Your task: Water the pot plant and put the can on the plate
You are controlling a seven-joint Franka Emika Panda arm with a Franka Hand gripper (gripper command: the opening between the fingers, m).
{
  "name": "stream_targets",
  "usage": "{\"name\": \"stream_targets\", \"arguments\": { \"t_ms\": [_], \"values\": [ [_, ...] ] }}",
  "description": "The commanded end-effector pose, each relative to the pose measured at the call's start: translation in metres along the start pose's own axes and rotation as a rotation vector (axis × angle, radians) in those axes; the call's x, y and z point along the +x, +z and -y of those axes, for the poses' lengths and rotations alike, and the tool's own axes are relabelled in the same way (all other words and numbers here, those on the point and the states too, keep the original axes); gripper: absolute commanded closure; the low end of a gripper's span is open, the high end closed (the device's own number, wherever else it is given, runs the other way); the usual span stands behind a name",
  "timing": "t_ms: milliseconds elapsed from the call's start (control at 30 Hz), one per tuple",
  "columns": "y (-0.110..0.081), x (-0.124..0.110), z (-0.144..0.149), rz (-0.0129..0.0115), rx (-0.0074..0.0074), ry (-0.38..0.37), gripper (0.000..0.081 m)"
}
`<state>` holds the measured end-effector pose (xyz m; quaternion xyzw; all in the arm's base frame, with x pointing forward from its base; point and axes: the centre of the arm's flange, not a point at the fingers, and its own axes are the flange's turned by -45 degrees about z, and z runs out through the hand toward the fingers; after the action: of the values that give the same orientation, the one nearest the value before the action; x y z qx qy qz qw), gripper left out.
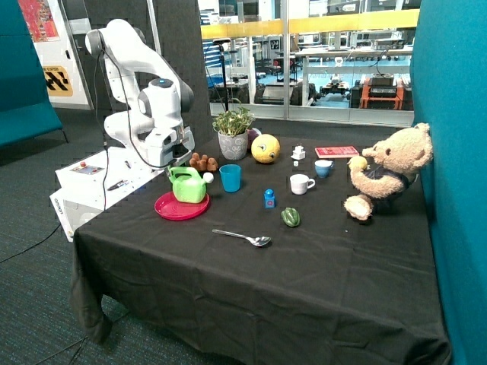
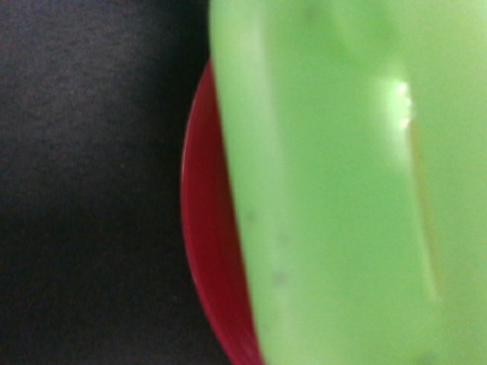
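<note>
Green plastic fills the wrist view: the can (image 1: 188, 185) is seen resting on the plate (image 1: 171, 210), well apart from the pot plant (image 1: 233, 132). Placement appears done; release cannot be told.

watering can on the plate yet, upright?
Yes: the can sits upright on the plate, the gripper at its handle; finger state can't be told.
</note>
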<state>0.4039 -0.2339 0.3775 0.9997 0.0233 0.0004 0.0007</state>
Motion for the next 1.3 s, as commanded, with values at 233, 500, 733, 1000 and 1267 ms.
{"name": "stream_targets", "arguments": {
  "t_ms": [233, 500, 733, 1000, 1267],
  "values": [
    [-0.005, -0.002, 0.000, 0.0008, 0.0015, -0.010, 0.0124],
    [-0.017, -0.001, 0.006, 0.0008, 0.0015, -0.028, 0.0149],
    [-0.025, 0.005, 0.021, 0.0007, 0.0015, -0.062, 0.0170],
    [-0.036, 0.016, 0.043, 0.0007, 0.0015, -0.114, 0.0188],
    [-0.038, 0.026, 0.041, 0.0007, 0.0015, -0.112, 0.0193]
  ]
}}
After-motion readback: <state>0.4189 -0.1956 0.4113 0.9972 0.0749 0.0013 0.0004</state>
